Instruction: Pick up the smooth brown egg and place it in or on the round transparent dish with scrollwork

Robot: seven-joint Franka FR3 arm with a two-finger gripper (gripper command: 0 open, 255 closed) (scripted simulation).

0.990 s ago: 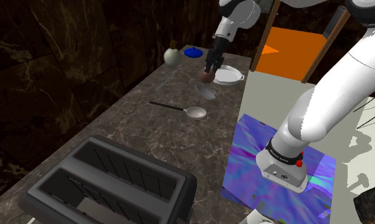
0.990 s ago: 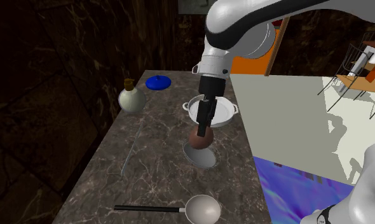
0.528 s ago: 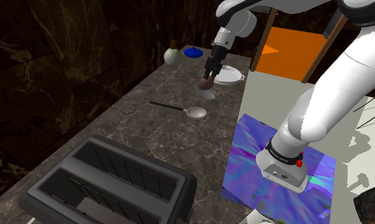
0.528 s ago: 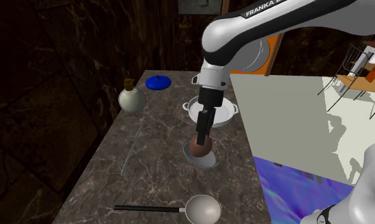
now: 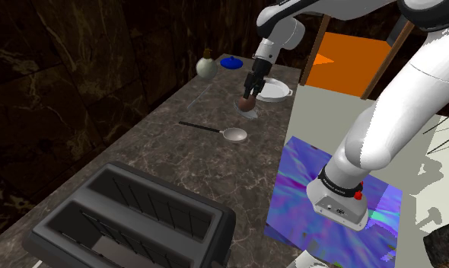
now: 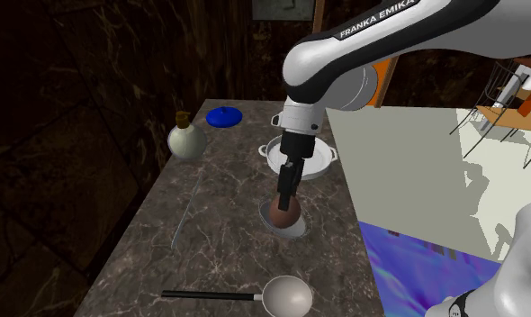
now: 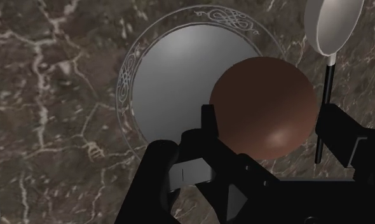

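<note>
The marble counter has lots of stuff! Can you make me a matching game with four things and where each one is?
Things:
1. smooth brown egg
2. round transparent dish with scrollwork
3. silver ladle with a black handle
4. flat blue disc

Places:
A. beside the pale corked bottle
B. flat on the counter, just below the egg
C. clasped in the black gripper
D. between the dish and the black toaster

Pairs: 1-C, 2-B, 3-D, 4-A.

Arm [image 6: 391, 34] was stretched out, claw [image 6: 285, 205] pointing down w/ fingers clamped on the egg [image 7: 262, 105].
</note>
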